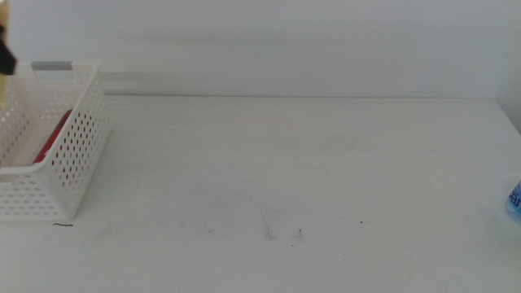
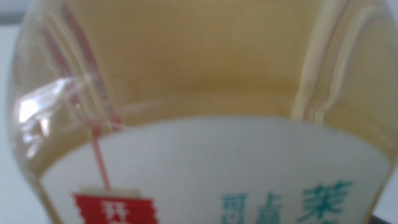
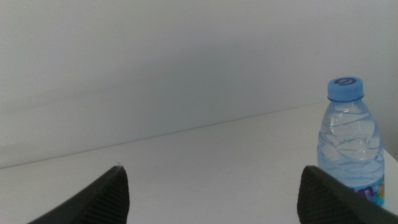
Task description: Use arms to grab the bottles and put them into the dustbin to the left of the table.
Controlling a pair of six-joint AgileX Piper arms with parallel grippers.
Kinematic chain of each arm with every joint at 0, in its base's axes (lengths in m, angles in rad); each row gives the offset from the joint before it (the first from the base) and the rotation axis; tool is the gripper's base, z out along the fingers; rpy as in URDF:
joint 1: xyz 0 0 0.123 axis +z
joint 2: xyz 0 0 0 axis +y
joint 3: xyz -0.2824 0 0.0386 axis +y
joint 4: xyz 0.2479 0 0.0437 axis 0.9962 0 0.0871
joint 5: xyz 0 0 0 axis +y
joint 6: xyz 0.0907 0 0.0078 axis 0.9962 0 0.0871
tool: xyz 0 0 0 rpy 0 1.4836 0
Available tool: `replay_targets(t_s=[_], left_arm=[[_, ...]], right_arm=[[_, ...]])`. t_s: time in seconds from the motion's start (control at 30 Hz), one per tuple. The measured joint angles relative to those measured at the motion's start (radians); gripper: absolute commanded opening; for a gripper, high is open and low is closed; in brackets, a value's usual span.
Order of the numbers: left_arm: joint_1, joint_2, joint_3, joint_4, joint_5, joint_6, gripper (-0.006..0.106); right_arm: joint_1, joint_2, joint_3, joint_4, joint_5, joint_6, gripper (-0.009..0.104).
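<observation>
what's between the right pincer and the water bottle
Nothing visible. In the right wrist view the water bottle stands upright on the table, just beyond one side of the open right pincer, with bare tabletop between.

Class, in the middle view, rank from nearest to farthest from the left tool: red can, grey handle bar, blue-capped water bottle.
1. Grey handle bar of the white perforated basket, beside the left tool at the left edge.
2. Slim red can, inside that basket.
3. Small clear water bottle, right edge, near the waiting right tool.
</observation>
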Motion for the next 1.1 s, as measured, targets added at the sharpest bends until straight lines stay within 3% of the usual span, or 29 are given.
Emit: replay_targets(t_s=[0.2, 0.57, 0.73, 1.0, 1.1], left_arm=[[0.088, 0.196, -0.144, -0.042, 0.067, 0.057, -0.002], [0.095, 0.426, -0.148, 0.001, 0.062, 0.064, 0.002], [0.095, 0.467, -0.150, 0.030, 0.012, 0.064, 0.023], [0.095, 0.515, -0.152, 0.031, -0.004, 0.064, 0.094], [0.094, 0.484, -0.156, 0.023, -0.001, 0.060, 0.094]], right_arm=[[0.000, 0.000, 0.000, 0.000, 0.000, 0.000, 0.088], [0.000, 0.000, 0.000, 0.000, 0.000, 0.000, 0.088], [0.000, 0.000, 0.000, 0.000, 0.000, 0.000, 0.088], [0.000, 0.000, 0.000, 0.000, 0.000, 0.000, 0.088], [0.000, 0.000, 0.000, 0.000, 0.000, 0.000, 0.088]])
